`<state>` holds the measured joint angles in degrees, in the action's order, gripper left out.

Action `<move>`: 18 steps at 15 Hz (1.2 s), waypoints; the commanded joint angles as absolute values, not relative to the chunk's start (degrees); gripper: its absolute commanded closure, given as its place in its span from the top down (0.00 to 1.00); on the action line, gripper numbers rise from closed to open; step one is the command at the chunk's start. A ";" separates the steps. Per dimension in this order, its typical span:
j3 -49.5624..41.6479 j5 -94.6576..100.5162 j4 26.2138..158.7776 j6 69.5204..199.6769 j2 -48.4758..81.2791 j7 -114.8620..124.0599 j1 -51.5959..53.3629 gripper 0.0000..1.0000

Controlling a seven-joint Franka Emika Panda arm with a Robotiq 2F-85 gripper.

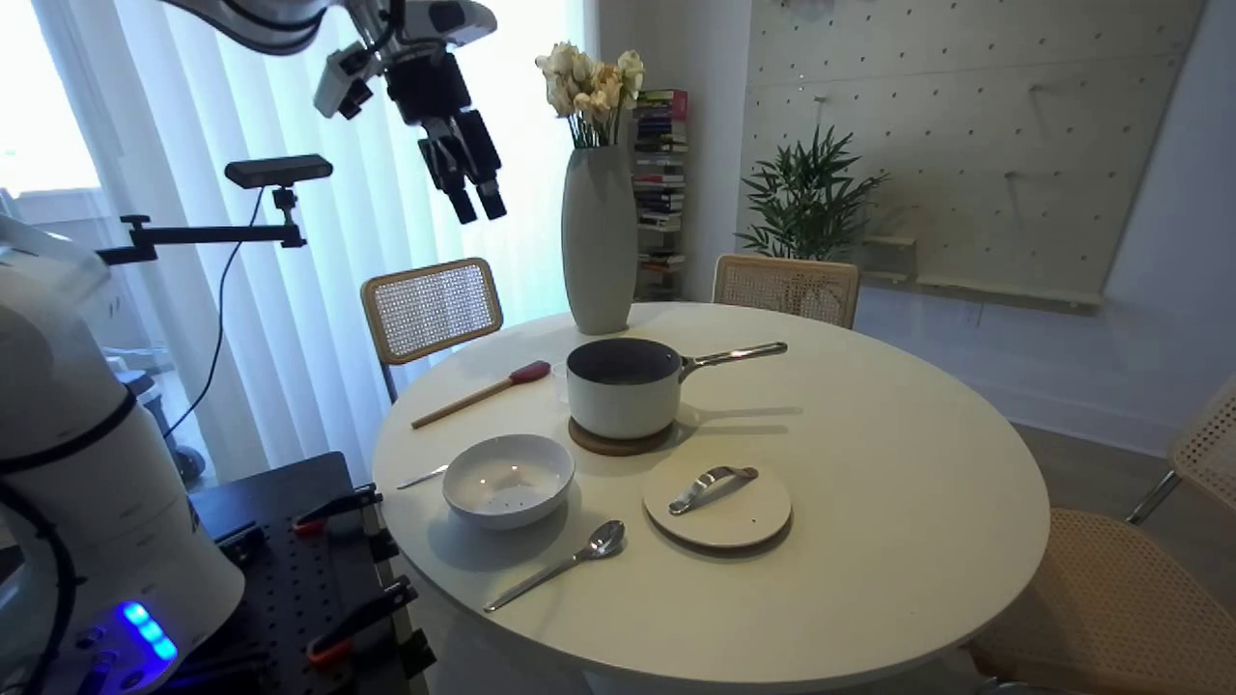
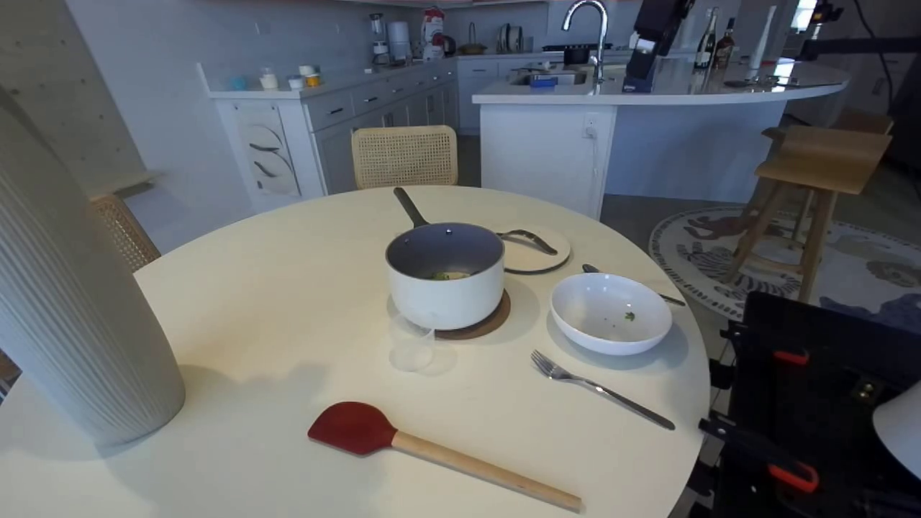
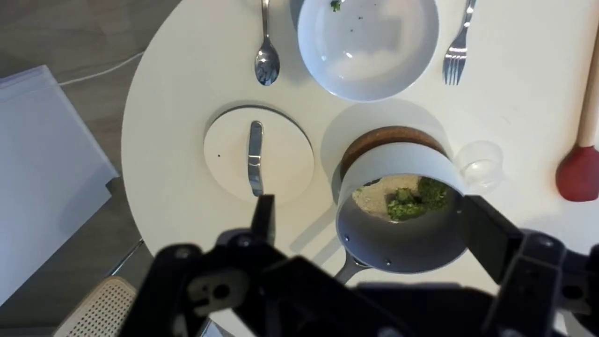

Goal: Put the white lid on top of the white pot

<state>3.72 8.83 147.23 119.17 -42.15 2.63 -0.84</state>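
The white lid (image 1: 748, 516) lies flat on the table, its silvery handle upward. It shows partly behind the pot in an exterior view (image 2: 529, 257) and left of the pot in the wrist view (image 3: 285, 159). The white pot (image 1: 623, 407) stands upright and uncovered on a brown cork mat (image 1: 618, 446). It also shows in an exterior view (image 2: 446, 302); in the wrist view the pot (image 3: 402, 161) holds green and beige food. My gripper (image 1: 480, 207) is open and empty, high above the table. In the wrist view its fingertips (image 3: 368, 201) are wide apart.
A white bowl (image 1: 509, 483), a spoon (image 1: 560, 569), a fork (image 2: 604, 392) and a red spatula (image 2: 446, 455) lie around the pot. A clear cup (image 2: 411, 350) stands beside the pot. A tall vase with flowers (image 1: 601, 241) stands behind it.
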 commanded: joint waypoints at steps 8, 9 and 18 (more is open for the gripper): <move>-2.84 13.65 143.94 133.73 -25.25 1.10 -7.22 1.00; -3.55 13.24 143.42 134.20 -23.85 0.44 -7.28 1.00; -8.24 11.29 138.40 143.48 -11.60 -7.23 -6.84 1.00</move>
